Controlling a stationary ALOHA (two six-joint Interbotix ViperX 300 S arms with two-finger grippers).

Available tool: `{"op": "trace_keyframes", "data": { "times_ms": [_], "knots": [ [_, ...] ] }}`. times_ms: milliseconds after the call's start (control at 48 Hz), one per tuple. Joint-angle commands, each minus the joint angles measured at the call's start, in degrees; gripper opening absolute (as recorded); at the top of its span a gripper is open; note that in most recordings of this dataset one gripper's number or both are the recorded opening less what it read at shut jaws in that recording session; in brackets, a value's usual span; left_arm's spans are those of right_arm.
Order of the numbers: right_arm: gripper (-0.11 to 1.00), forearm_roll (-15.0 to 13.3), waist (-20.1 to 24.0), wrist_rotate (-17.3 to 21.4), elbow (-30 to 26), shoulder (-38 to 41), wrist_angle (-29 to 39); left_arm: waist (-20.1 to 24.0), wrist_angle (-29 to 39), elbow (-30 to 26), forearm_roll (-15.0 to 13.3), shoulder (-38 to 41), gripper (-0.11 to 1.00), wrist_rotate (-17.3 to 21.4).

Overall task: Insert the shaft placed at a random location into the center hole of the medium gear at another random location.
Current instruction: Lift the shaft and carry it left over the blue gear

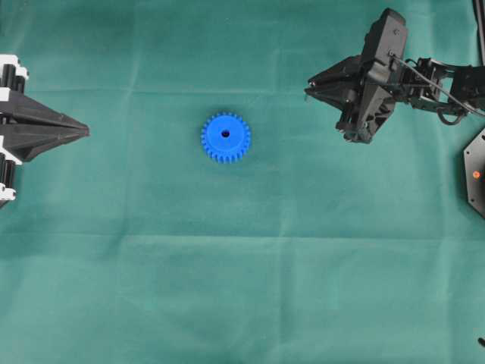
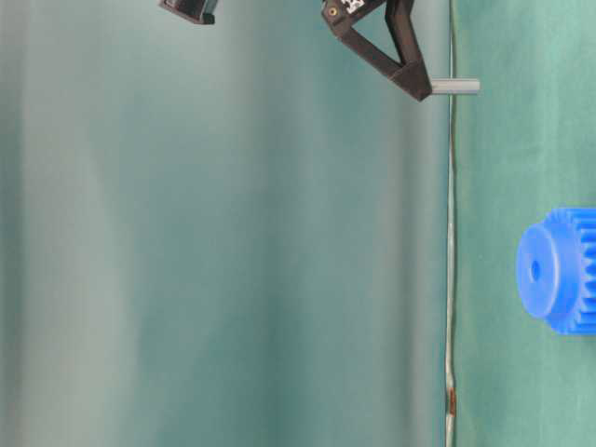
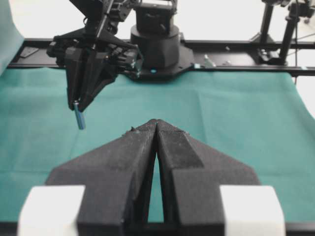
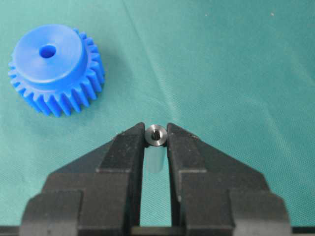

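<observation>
The shaft [image 4: 156, 135], a small shiny metal pin with a round end, is sitting pinched between the tips of the right gripper [image 4: 156, 132], up off the cloth [image 1: 242, 288]. The black jaws are pressing its sides. Well apart from it, the gear [image 1: 226, 137] is lying flat on the soft green cloth, bright blue plastic, round and toothy, with its dark hole [image 1: 225, 134] facing up. The left gripper [image 3: 156, 126] is waiting at the side, its wedge-shaped jaws nearly touching and holding nothing.

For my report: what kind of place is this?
Probably a robotics lab bench: a green cloth covers the table, two robot arms face each other, and one blue gear lies between.
</observation>
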Motion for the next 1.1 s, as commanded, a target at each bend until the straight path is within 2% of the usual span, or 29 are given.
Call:
{"op": "trace_keyframes", "data": {
  "times_ms": [0, 250, 792, 1084],
  "knots": [
    [0.16, 0.09, 0.09, -0.26, -1.41, -0.7, -0.44, 0.09, -0.26, -1.41, 0.18, 0.44, 0.0, -0.09],
    [0.16, 0.09, 2.9, 0.0, -4.13, 2.2, -2.46, 0.09, -0.26, -1.41, 0.09, 0.53, 0.0, -0.09],
    [0.16, 0.18, 8.79, 0.0, -18.9, 13.45, -1.05, 0.09, -0.26, -1.49, 0.18, 0.26, 0.0, -0.18],
    [0.16, 0.18, 10.46, 0.0, -23.2, 17.14, -0.44, 0.09, -0.26, -1.58, 0.09, 0.18, 0.0, -0.18]
  ]
}}
